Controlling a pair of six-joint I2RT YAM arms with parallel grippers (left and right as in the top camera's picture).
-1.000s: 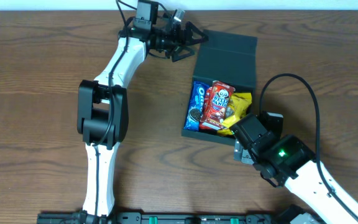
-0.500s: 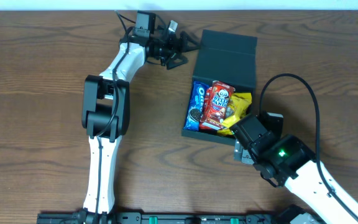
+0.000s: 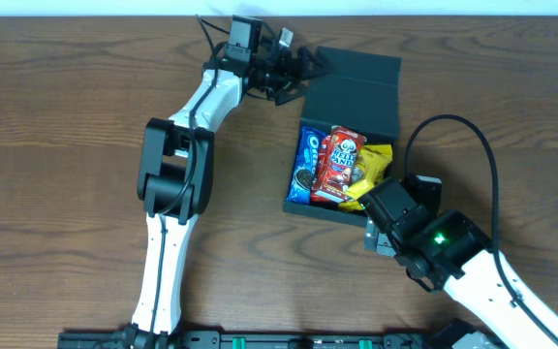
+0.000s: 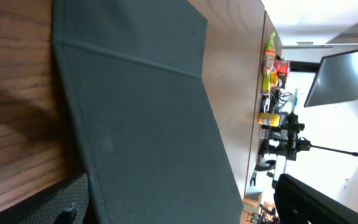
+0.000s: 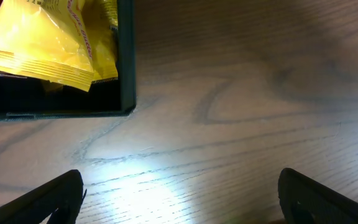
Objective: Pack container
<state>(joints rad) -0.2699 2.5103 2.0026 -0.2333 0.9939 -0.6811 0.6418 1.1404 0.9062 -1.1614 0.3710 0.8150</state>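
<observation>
The container (image 3: 343,207) is a dark teal box in the middle of the table, its flap lid (image 3: 355,85) thrown open toward the back. Inside lie a blue cookie packet (image 3: 307,163), a red packet (image 3: 338,165) and a yellow packet (image 3: 371,174). My left gripper (image 3: 303,70) is open at the lid's left edge. In the left wrist view the lid (image 4: 142,112) fills the space between the spread fingers (image 4: 48,205). My right gripper (image 3: 384,215) hangs open over bare wood beside the box's front right corner (image 5: 127,106), holding nothing.
A black cable (image 3: 453,124) loops over the table to the right of the box. The table's back edge (image 3: 453,16) runs just behind the lid. In the right wrist view the yellow packet (image 5: 48,50) lies inside the box wall.
My left arm has swung to the right, bringing its open gripper up to the lid's left edge. The right arm and the packets have not moved.
</observation>
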